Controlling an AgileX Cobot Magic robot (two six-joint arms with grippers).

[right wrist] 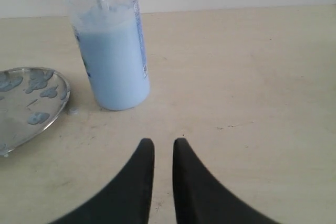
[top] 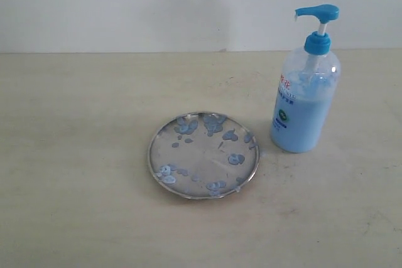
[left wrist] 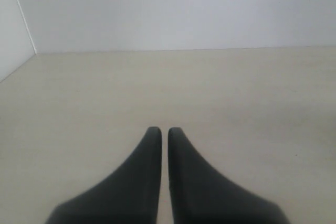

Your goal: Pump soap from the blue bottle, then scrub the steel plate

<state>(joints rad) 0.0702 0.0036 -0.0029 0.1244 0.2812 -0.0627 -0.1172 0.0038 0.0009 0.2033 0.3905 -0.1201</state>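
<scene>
Black fingers (right wrist: 139, 182) of the right gripper (right wrist: 164, 142) sit closest to the right wrist camera. They are almost closed, with a thin strip of table showing between them, and they hold nothing. Past them stands the blue bottle (right wrist: 113, 51), upright on the table (top: 75, 155). Only bare table lies between this gripper and the bottle.

Light blue soap (top: 298, 120) fills the lower part of the bottle, and the part above it is see-through. Its blue pump head (top: 317, 12) sticks up on top, with the spout pointing toward the plate's side.

Just beside the bottle lies the steel plate (top: 201, 153), flat on the table and not touching it. Next to the bottle, the plate is a bit nearer the exterior camera. Small blue-grey blobs (top: 212, 123) dot the plate, most of them near its rim.

Behind the bottle is a plain white wall (top: 125, 4).

The left gripper (left wrist: 165, 129) has its fingers pressed nearly together and holds nothing. Its camera sees only bare table and wall, so I cannot tell how far it is from the bottle
</scene>
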